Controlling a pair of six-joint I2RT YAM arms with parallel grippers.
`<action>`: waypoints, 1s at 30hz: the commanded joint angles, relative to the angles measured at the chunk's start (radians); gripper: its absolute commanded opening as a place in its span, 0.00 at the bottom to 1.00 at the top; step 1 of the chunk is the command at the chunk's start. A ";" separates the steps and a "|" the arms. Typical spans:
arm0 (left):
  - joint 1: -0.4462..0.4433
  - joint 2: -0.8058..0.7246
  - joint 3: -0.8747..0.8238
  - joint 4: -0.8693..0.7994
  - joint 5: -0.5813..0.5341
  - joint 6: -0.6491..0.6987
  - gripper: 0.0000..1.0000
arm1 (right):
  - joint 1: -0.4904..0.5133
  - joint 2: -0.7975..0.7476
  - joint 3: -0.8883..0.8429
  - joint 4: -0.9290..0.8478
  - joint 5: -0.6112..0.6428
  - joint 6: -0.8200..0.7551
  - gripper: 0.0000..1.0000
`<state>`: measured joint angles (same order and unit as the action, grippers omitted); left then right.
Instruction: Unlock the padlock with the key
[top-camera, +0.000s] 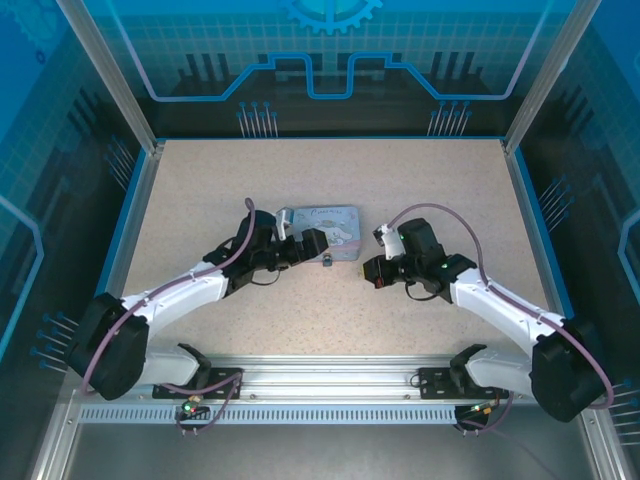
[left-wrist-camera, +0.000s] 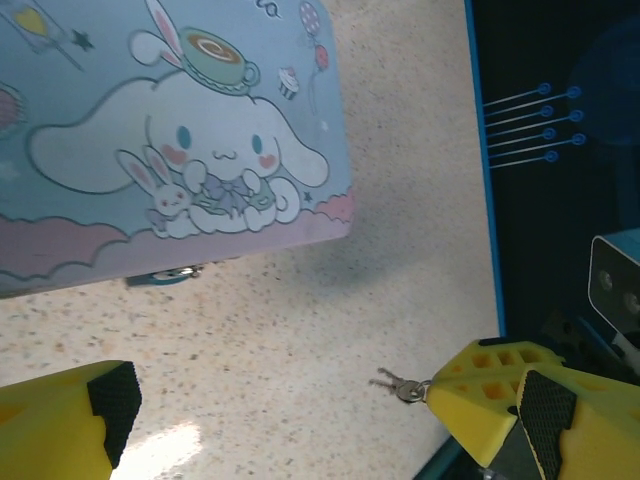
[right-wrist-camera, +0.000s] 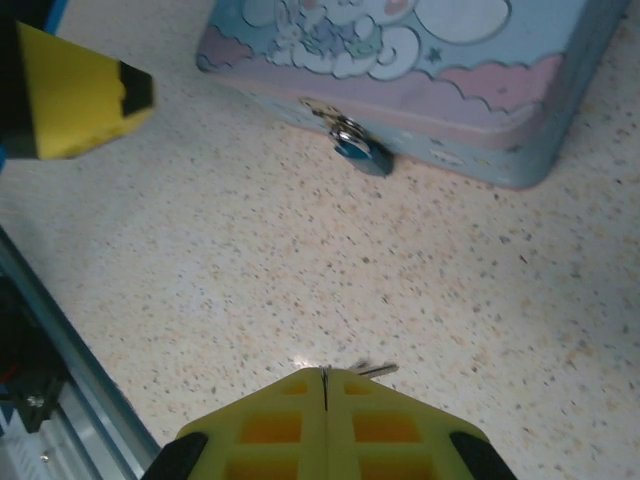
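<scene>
The padlock (right-wrist-camera: 358, 150) is small and dark with a silver shackle. It hangs on the latch at the front of the pale blue cartoon tin (right-wrist-camera: 470, 90), and from above the padlock (top-camera: 327, 263) sits at the tin's near edge. My right gripper (right-wrist-camera: 324, 378) is shut on the key (right-wrist-camera: 376, 370), whose thin tip pokes out past the fingertips, a short way in front of the padlock. In the left wrist view the key (left-wrist-camera: 398, 384) and a second one hang on a ring from the right gripper's yellow tip. My left gripper (left-wrist-camera: 330, 410) stands open and empty over the tabletop beside the tin (left-wrist-camera: 170, 150).
The tin (top-camera: 325, 230) lies mid-table between both arms. A blue rim (top-camera: 525, 220) and dark enclosure walls bound the speckled tabletop. A metal rail (top-camera: 330, 385) runs along the near edge by the arm bases. One left finger (right-wrist-camera: 75, 95) shows at the top left of the right wrist view.
</scene>
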<state>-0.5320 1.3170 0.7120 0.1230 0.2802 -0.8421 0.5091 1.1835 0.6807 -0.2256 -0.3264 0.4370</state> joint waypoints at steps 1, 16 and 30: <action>0.004 0.014 -0.012 0.089 0.044 -0.080 0.99 | -0.011 0.040 0.019 0.047 -0.054 0.026 0.00; 0.005 0.009 -0.024 0.027 -0.010 -0.065 0.99 | 0.040 0.133 -0.101 0.041 0.092 0.090 0.71; 0.005 -0.011 -0.037 -0.004 -0.060 -0.057 0.99 | 0.120 0.232 0.012 -0.125 0.307 0.129 0.56</action>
<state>-0.5320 1.3243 0.6971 0.1493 0.2474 -0.9035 0.5987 1.4025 0.6582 -0.2897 -0.0811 0.5320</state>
